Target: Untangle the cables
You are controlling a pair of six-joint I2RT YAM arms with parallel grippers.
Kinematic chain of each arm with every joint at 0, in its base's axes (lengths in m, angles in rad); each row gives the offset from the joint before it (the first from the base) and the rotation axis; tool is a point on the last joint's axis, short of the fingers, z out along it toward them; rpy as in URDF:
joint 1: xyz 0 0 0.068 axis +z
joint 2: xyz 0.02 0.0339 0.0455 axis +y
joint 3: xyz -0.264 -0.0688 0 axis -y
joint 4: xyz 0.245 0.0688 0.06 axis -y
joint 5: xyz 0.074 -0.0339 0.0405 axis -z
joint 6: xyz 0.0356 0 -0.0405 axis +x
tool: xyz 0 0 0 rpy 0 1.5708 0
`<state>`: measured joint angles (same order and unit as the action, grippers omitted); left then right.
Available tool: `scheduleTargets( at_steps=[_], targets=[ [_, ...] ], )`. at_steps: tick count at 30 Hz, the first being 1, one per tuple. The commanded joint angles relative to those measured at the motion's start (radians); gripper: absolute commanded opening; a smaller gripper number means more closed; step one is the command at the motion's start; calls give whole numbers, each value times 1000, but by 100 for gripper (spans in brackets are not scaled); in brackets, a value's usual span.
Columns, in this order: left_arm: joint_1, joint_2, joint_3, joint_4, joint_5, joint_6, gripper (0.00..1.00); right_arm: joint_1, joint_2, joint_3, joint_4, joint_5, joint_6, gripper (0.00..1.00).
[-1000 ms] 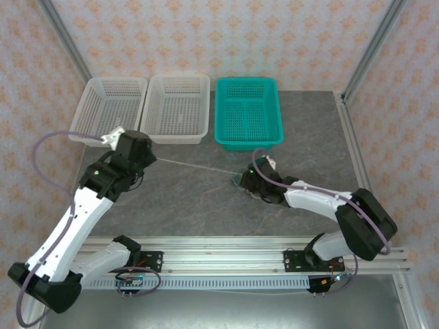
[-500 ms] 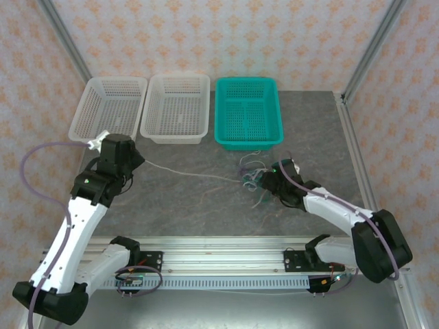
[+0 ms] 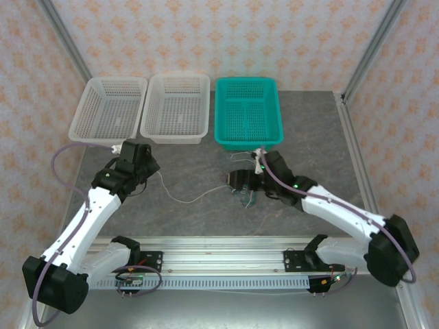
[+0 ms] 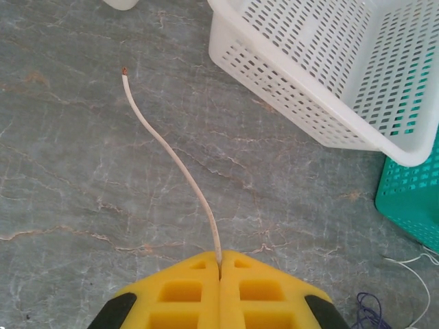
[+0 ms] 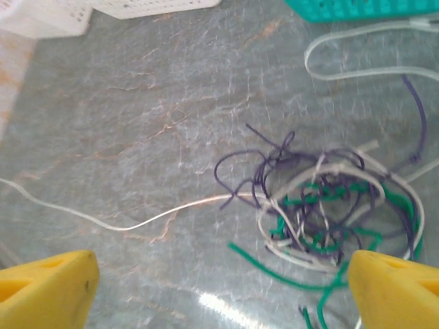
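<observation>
Tangled cables near the centre of the worktop, one cream-white strand trailing toward its left edge.
Your left gripper is clamped on that strand; your right gripper hangs wide open, empty, over the cables. Pin them down, then pull slowly.

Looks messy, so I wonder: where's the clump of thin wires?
Top view: the clump lies right of centre on the table, just before the teal basket, beside the right gripper.
</observation>
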<state>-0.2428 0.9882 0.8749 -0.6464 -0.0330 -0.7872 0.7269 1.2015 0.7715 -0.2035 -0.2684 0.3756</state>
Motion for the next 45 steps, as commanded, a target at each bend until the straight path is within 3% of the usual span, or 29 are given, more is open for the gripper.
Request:
scheduleTargets(
  at_steps=[1, 4, 10, 13, 15, 17, 20, 22, 24, 27, 31, 37, 45],
  targets=[
    [-7, -9, 19, 8, -34, -10, 0, 55, 135, 116, -136, 247, -78, 86],
    [-9, -26, 29, -33, -85, -23, 0, 89, 278, 193, -201, 333, -107, 79],
    [-7, -35, 15, -101, -217, -50, 0, 106, 493, 248, -283, 425, -84, 78],
    [-8, -23, -6, -95, -211, -46, 0, 106, 511, 236, -279, 419, -62, 60],
    [-8, -24, -22, -86, -211, -47, 11, 106, 489, 216, -263, 411, -54, 42],
    [-8, -28, -37, -88, -235, -52, 37, 102, 453, 192, -238, 386, -52, 24],
    [-9, -34, -34, -105, -275, -41, 66, 80, 408, 165, -204, 279, -59, 15],
    [-17, -45, -34, -64, -238, 22, 73, 57, 385, 150, -188, 193, -61, 10],
    [-50, -60, -39, 26, -128, 144, 76, 34, 358, 132, -167, 118, -64, 6],
    [-155, -66, -52, 175, 37, 314, 81, 2, 305, 117, -148, 22, -77, 0],
    [-267, -51, -100, 363, 193, 473, 86, -27, 193, 118, -146, -67, -76, 0],
    [-386, -95, -262, 665, 275, 711, 86, -53, 36, 156, -163, -170, -77, 0],
    [-490, 8, -254, 742, 322, 901, 90, -53, -8, 237, -211, -284, -93, 0]
  ],
)
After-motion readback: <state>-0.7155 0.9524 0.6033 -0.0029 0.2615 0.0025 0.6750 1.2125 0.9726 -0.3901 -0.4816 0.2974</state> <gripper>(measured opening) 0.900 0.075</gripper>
